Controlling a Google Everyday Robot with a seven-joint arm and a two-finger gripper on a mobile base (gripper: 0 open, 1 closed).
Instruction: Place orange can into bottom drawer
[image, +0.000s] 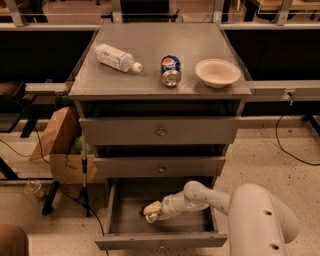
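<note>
The bottom drawer (160, 241) is pulled out, a wide grey tray under two closed drawers. My gripper (156, 214) reaches down into it from the right, at the left middle of the tray. It is opening around the orange can (149, 207), a small gold-orange can on its side just above or on the drawer floor. The fingers are mostly hidden behind the can. The white arm (260, 220) fills the lower right of the view.
On the cabinet top lie a clear plastic bottle (118, 58), a Pepsi can (170, 70) and a tan bowl (217, 73). The two upper drawers (160, 131) are shut. A brown paper bag (60, 145) and a stand are left of the cabinet.
</note>
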